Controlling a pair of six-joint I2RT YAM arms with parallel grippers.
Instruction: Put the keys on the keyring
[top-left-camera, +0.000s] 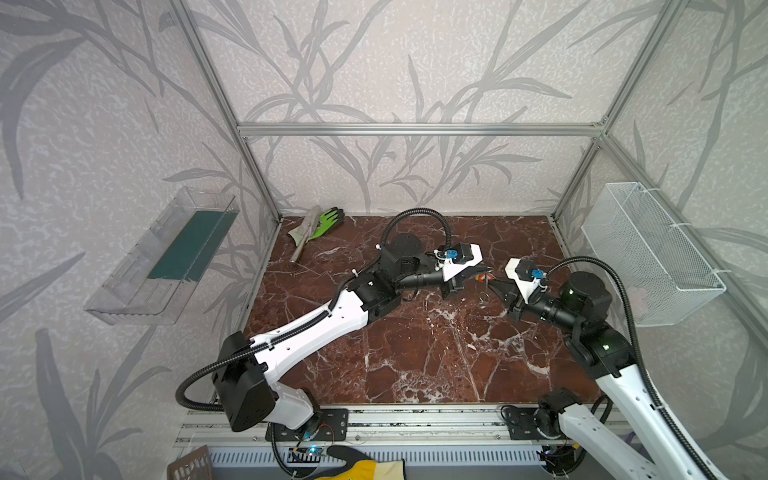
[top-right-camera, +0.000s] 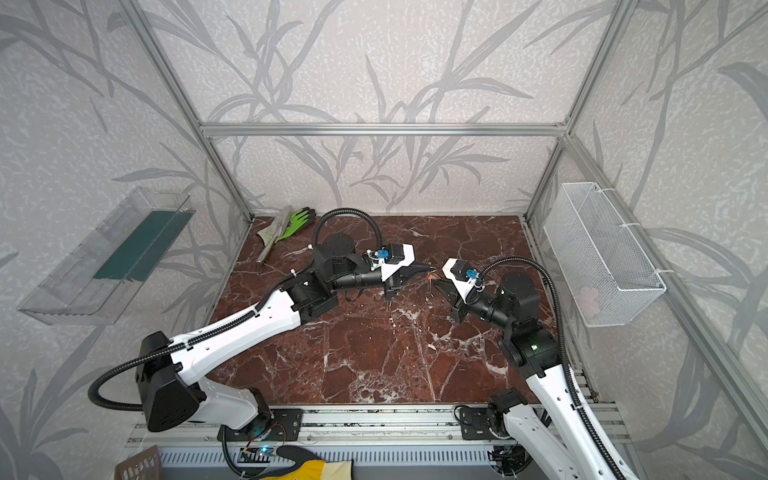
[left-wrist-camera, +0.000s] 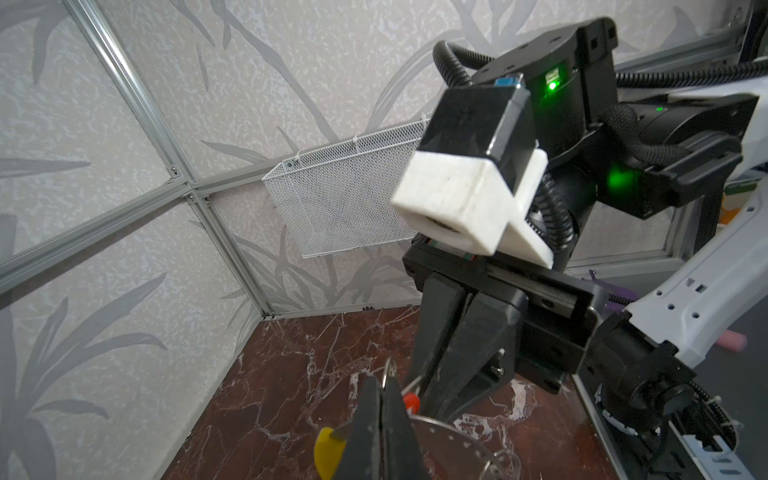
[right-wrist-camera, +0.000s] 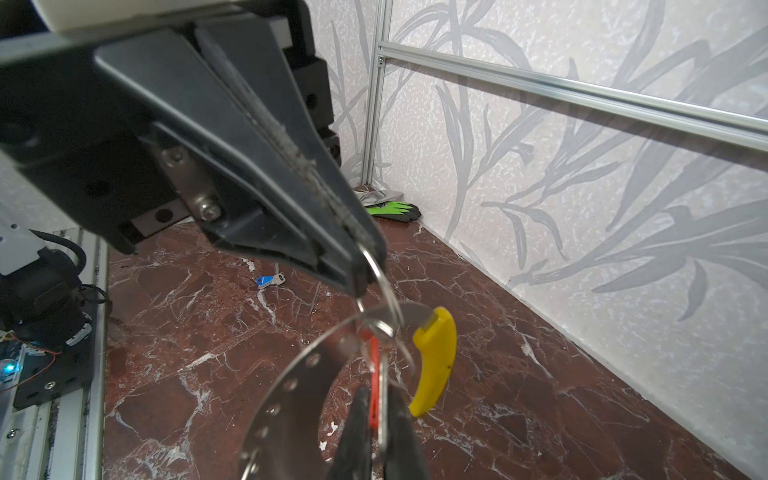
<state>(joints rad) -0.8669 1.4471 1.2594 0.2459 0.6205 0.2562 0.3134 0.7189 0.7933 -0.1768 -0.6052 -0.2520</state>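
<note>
Right gripper (right-wrist-camera: 377, 401), clamped on the red-orange key (right-wrist-camera: 374, 357) (left gripper (right-wrist-camera: 363, 270) pinches the keyring (right-wrist-camera: 434, 357) just ahead), should feed it on gently.

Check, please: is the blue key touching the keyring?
Apart. The right wrist view shows the blue key lying alone on the table, while the keyring is held well above it.

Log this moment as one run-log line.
left end effector: shut on keyring | right end effector: shut on red key | red key: at keyring, threading unclear | blue key: on table, ungripped
</note>
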